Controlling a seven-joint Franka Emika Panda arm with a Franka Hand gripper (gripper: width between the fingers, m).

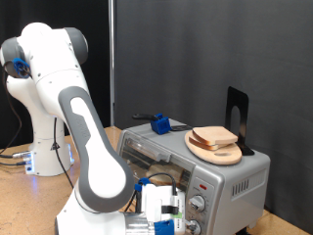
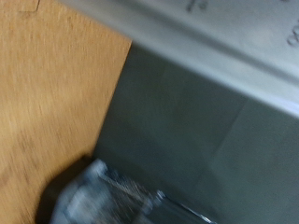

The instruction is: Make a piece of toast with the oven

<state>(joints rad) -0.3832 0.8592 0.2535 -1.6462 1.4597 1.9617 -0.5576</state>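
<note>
Gripper (image 1: pixel 168 211) sits low before our oven (image 1: pixel 210 176); bread slices (image 1: pixel 215 139) lie above it, toward the exterior view's right; finger spread unclear.

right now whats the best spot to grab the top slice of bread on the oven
Probably the top slice of bread by its two opposite crust edges, coming straight down from above: it lies flat on the round wooden board atop the oven, stacked on another slice, so its edges overhang slightly.

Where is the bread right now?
In the exterior view the bread lies on a round board on top of the oven, at the right, beside a black stand.
</note>
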